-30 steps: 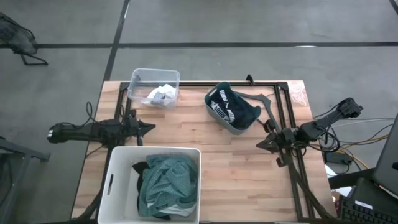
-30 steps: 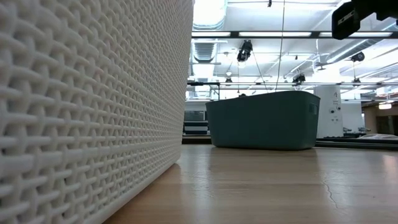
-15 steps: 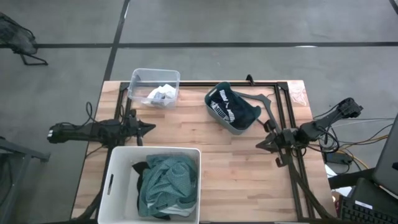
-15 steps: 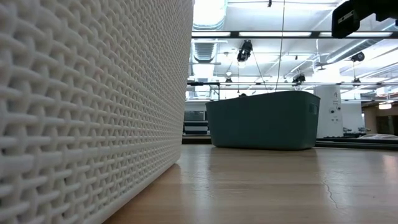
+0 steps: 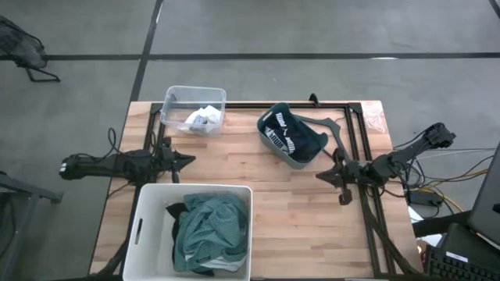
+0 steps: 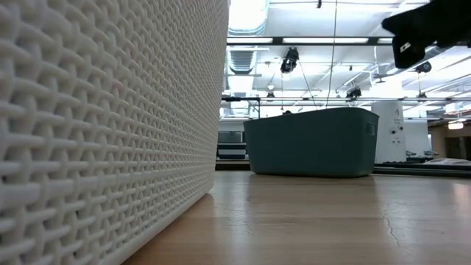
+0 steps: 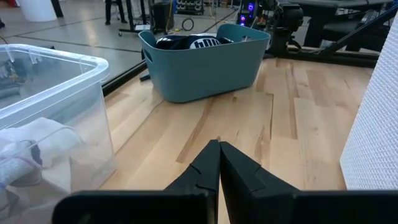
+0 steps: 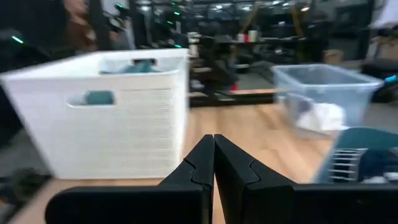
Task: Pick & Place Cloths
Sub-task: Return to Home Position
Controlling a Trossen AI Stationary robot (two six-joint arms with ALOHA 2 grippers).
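The cloths lie in three containers. A teal-green cloth (image 5: pixel 211 226) is heaped on black ones in the white tub (image 5: pixel 148 234) at the near left. A dark cloth with white lettering (image 5: pixel 291 129) fills the teal basket (image 5: pixel 311 156). A white cloth (image 5: pixel 201 119) rests in the clear bin (image 5: pixel 173 97). My left gripper (image 5: pixel 190 161) is shut and hovers level just beyond the tub's far rim. My right gripper (image 5: pixel 320 176) is shut, off the basket's near right corner, pointing toward the table's left. Neither holds anything.
Black frame rails (image 5: pixel 353 148) run along the table's far and right sides. Bare wood (image 5: pixel 289 226) lies between the tub and my right arm. In the low view the tub's woven wall (image 6: pixel 110 132) fills the left and the basket (image 6: pixel 313 142) stands behind.
My right gripper has swung a little toward the table's left and dipped slightly, turning at the wrist while staying shut. The cloths and containers have not moved.
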